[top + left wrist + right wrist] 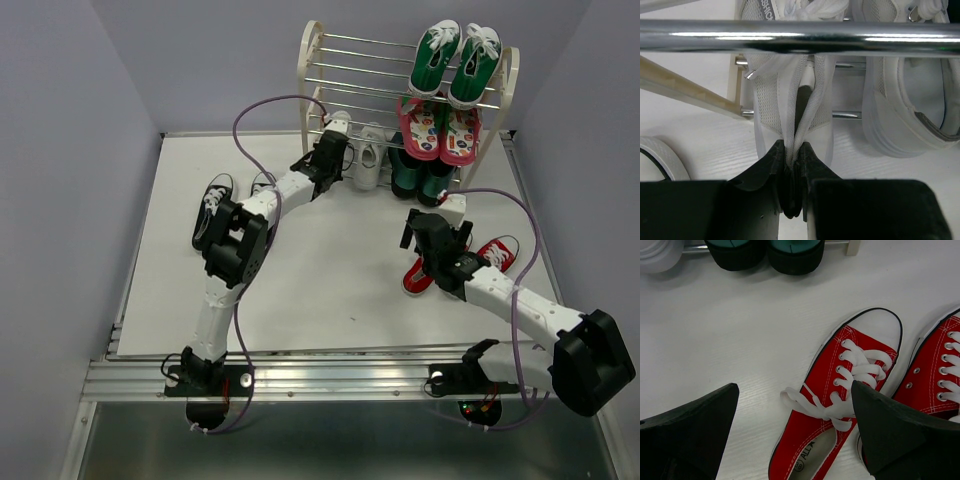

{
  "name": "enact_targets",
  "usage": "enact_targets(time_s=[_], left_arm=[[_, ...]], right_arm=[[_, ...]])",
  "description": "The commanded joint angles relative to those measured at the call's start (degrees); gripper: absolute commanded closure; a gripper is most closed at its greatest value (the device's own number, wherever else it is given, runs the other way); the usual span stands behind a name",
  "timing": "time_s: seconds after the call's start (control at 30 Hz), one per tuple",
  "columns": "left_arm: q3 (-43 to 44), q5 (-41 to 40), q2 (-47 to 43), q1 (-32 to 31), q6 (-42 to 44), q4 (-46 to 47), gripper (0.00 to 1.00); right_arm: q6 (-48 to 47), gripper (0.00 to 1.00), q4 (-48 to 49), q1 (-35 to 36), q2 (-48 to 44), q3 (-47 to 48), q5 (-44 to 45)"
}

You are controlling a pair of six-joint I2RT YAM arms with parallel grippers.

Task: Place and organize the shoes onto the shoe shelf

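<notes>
L gripper (792, 162), clamped on white sneaker (790, 95), is seating it at 7 o'clock of shelf (309, 62); R gripper (795, 390), jaws apart, is hovering over red sneaker (827, 385), prob. needing lowering next.

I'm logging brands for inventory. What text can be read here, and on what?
"ALL": printed on the insole of the red sneaker; the letters after it are unclear.
Grey lettering on the white sneaker: cut off by the frame edge, but "SHION" is readable, likely "FASHION".
Patches on the pink slippers: too small to read.
</notes>
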Motion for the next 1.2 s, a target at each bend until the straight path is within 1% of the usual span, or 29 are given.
enact_targets(time_s=[0.0, 0.2, 0.37, 0.73, 0.77, 0.83, 0.93, 1.07, 1.1, 1.13, 1.17], left_arm=[[5.97, -1.09, -0.62, 0.25, 1.66, 7.55, 1.00], [9.40, -0.13, 2.02, 0.34, 2.19, 7.11, 1.00], [11.42, -1.09, 3.52, 0.43, 2.54, 6.93, 1.00], [13.45, -1.19, 6.33, 1.04, 2.01, 6.49, 0.99], [13.71, -1.27, 6.59, 1.04, 2.01, 6.84, 0.98], [13.97, -0.83, 6.86, 1.13, 2.28, 7.19, 0.92], [14.68, -1.00, 7.47, 1.22, 2.19, 7.37, 0.89], [15.21, -0.92, 8.35, 1.39, 1.84, 7.46, 0.81], [15.21, -0.92, 8.35, 1.39, 1.84, 7.46, 0.78], [15.03, -1.00, 8.44, 1.39, 1.40, 7.63, 0.71], [14.68, -0.92, 8.35, 1.39, 1.31, 7.63, 0.67]], right_arm=[[-1.10, 0.00, 1.84, -0.13, -1.46, -0.03, 2.54], [-1.98, 0.00, 2.54, -0.13, -1.02, -0.29, 3.50], [-2.24, 0.00, 2.98, -0.13, -0.93, -0.11, 3.86], [-2.86, 0.00, 3.33, -0.13, -0.84, -0.20, 4.56], [-2.86, 0.00, 3.33, -0.13, -0.93, -0.20, 4.47], [-2.77, 0.00, 3.50, -0.13, -0.85, -0.46, 4.30], [-2.77, 0.00, 3.59, -0.13, -0.67, -0.47, 4.21], [-2.77, 0.00, 3.51, -0.13, -0.49, -0.55, 4.21], [-2.59, 0.00, 3.59, -0.13, -0.49, -0.64, 4.21], [-2.59, 0.00, 3.68, -0.13, -0.49, -0.64, 4.12], [-2.59, 0.00, 3.68, -0.13, -0.41, -0.64, 4.03]])
